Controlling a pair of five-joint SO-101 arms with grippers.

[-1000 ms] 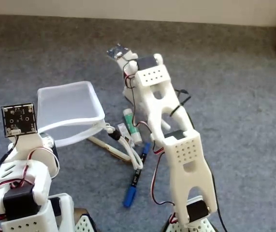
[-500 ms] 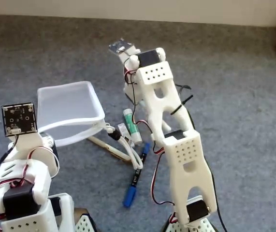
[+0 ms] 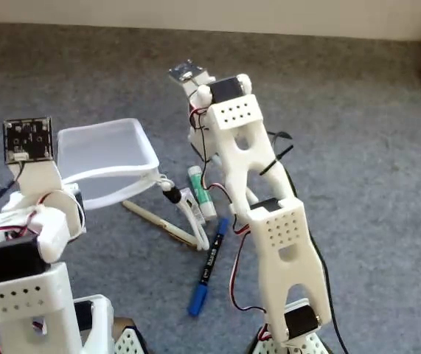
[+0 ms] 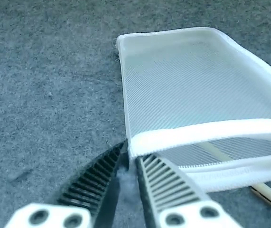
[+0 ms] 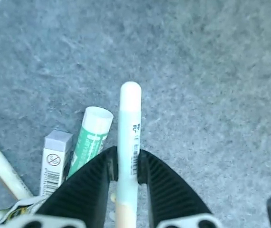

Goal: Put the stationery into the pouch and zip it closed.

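Observation:
The white mesh pouch [image 3: 107,156] lies open-mouthed on the grey carpet, and my left gripper [image 4: 128,159] is shut on a corner of its rim [image 4: 206,133]. Above the carpet, my right gripper [image 5: 126,159] is shut on a white pen [image 5: 128,128]. Below it lie a green glue stick [image 5: 91,137], a small eraser [image 5: 54,160] and a cream pencil [image 5: 0,171]. In the high view the glue stick [image 3: 199,192], the pencil [image 3: 157,220] and a blue marker [image 3: 207,271] lie between the two arms, right of the pouch.
The pouch's black zip pull [image 3: 170,193] and a white cord [image 3: 195,221] trail among the stationery. The right arm's white links [image 3: 269,221] stretch over the middle of the carpet. Bare carpet [image 3: 372,147] lies to the right and at the back.
The left arm has shifted slightly, drawing the pouch a little away from the stationery. The right arm lifted slightly with the pen, then held.

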